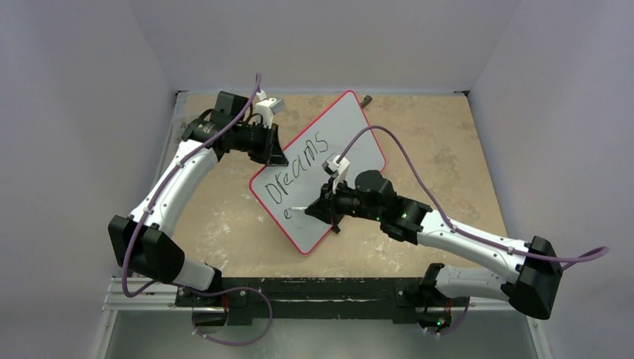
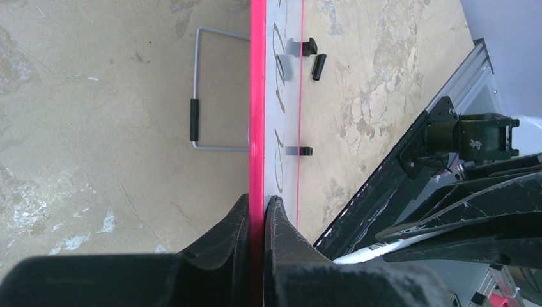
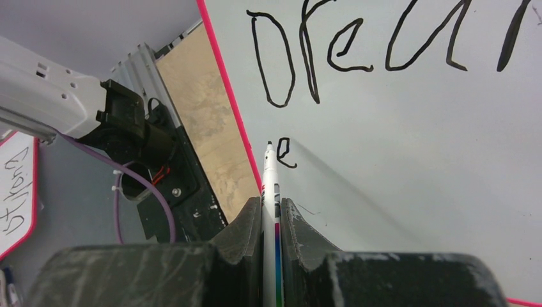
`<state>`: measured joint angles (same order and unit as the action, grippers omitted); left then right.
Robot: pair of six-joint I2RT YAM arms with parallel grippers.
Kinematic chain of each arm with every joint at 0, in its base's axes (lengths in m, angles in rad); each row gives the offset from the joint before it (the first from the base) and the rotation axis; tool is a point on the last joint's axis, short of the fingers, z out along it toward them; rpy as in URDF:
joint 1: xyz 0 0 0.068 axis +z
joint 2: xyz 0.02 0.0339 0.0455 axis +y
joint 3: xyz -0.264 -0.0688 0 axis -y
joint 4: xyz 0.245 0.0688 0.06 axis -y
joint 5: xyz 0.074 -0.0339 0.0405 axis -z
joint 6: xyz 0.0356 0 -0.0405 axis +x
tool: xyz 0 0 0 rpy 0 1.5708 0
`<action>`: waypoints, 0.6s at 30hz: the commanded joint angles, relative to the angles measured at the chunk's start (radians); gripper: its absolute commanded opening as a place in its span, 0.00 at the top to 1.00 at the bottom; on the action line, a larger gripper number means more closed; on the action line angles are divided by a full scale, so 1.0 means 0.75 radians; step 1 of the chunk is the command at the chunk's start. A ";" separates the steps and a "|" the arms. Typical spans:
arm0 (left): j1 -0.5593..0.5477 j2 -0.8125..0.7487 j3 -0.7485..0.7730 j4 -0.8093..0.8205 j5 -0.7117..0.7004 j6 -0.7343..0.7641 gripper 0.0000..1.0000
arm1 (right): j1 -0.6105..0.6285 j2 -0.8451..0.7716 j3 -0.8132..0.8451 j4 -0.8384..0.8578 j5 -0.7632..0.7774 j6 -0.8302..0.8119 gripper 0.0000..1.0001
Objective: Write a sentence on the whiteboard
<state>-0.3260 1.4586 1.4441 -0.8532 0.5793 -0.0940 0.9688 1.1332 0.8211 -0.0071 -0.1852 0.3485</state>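
Note:
The whiteboard [image 1: 333, 142] lies tilted on the table, white with a thin red rim. On it stands "Dreams" [image 1: 299, 170] in black, and below it a single "e" [image 1: 287, 214]. My left gripper [image 1: 275, 153] is shut on the board's left rim [image 2: 257, 128], seen edge-on in the left wrist view. My right gripper [image 1: 323, 209] is shut on a white marker [image 3: 271, 185]. Its black tip [image 3: 270, 145] sits close to the "e" [image 3: 285, 153] on the board [image 3: 415, 147], under the "D" [image 3: 271, 61].
A small dark object [image 1: 365, 99] lies on the table beyond the board's far corner. A grey wire stand with a black grip [image 2: 195, 118] shows behind the board. A black cap [image 2: 317, 67] lies on the tan table [image 1: 448, 149]. The black rail [image 1: 314, 288] runs along the near edge.

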 commanded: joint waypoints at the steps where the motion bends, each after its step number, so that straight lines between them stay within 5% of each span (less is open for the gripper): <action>1: -0.009 0.029 -0.025 -0.008 -0.273 0.121 1.00 | -0.003 -0.023 0.035 0.028 0.044 0.007 1.00; 18: -0.009 0.013 -0.027 -0.007 -0.247 0.119 1.00 | -0.036 0.051 0.040 0.043 0.097 0.005 1.00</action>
<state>-0.3260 1.4586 1.4441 -0.8536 0.5800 -0.0944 0.9497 1.1732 0.8211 -0.0071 -0.1398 0.3500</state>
